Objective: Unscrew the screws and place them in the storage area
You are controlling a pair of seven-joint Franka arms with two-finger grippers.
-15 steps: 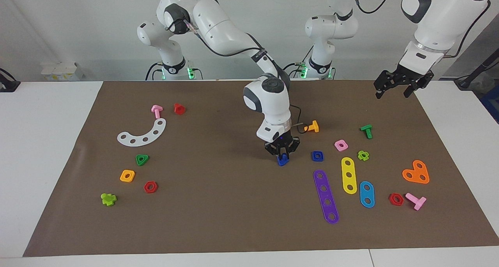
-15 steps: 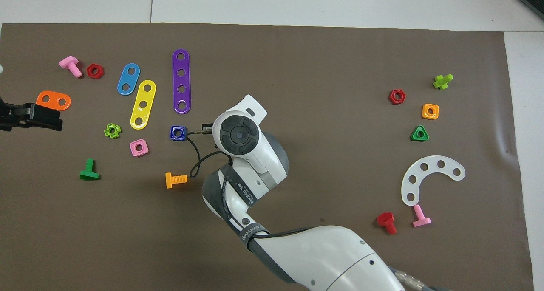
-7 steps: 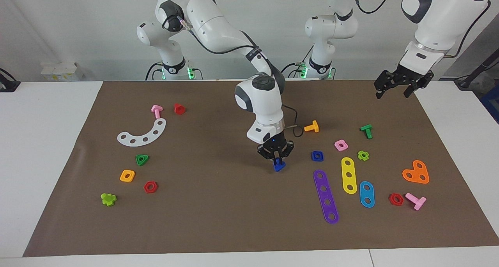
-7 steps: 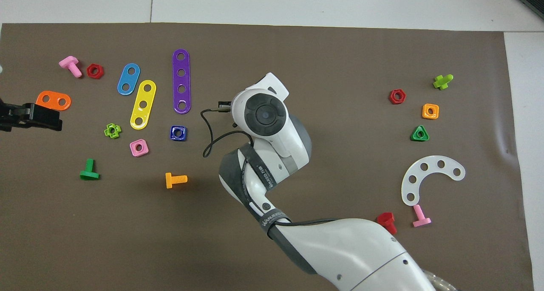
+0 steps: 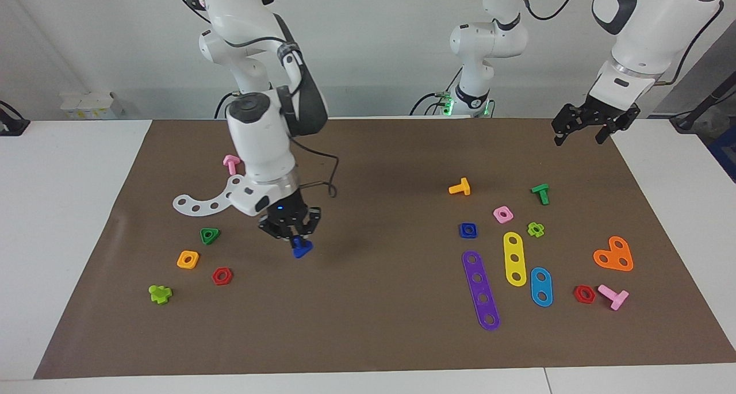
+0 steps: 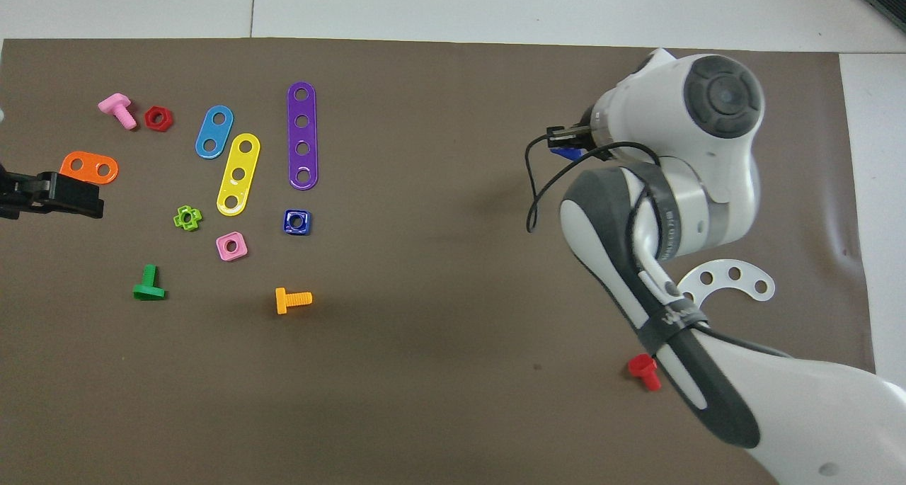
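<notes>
Over the brown mat [image 5: 368, 325], toward the right arm's end: right gripper [image 5: 292, 232] has carried the dark-blue bolt [image 5: 301, 248] away from the blue square nut [image 5: 468, 230] | bolt pinched between its closed fingers, head down, above the mat near the red hex nut [image 5: 222, 276] | left gripper [image 5: 592, 121] waits over the mat's corner, fingers spread.

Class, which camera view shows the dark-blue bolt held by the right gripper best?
The facing view: the bolt hangs in plain sight below the right gripper, above the mat. In the overhead view the arm's wrist covers it, leaving only a blue sliver.
</notes>
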